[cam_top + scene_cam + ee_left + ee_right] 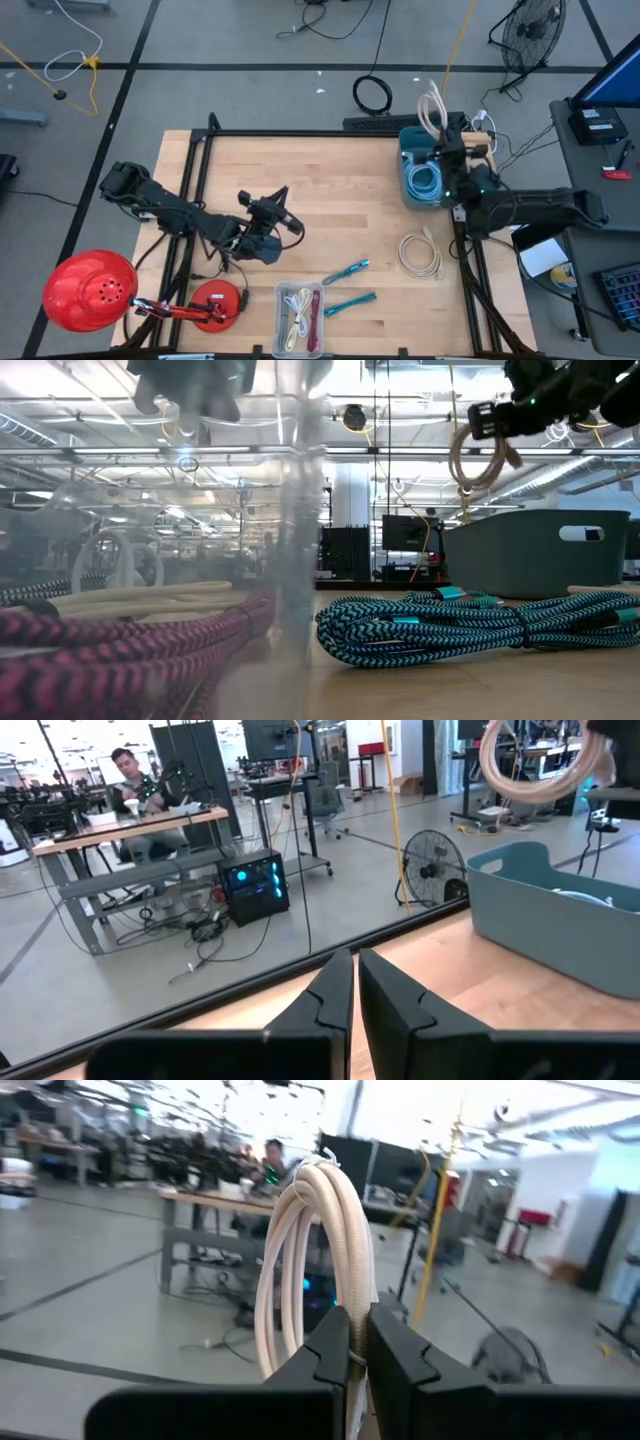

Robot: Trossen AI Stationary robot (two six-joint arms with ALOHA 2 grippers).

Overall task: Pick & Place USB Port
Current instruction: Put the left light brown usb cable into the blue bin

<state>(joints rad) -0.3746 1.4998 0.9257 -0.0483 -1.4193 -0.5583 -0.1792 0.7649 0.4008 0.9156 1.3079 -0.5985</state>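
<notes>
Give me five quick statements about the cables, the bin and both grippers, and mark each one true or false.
1. The right gripper is shut on a cream cable coil. True.
2. That coil already lies in the teal bin. False: it hangs above the bin.
3. The left gripper holds a teal cable. False: it is shut on nothing.
4. Another cream cable lies on the table. True.
5. The clear tray is empty. False: it holds cables.
</notes>
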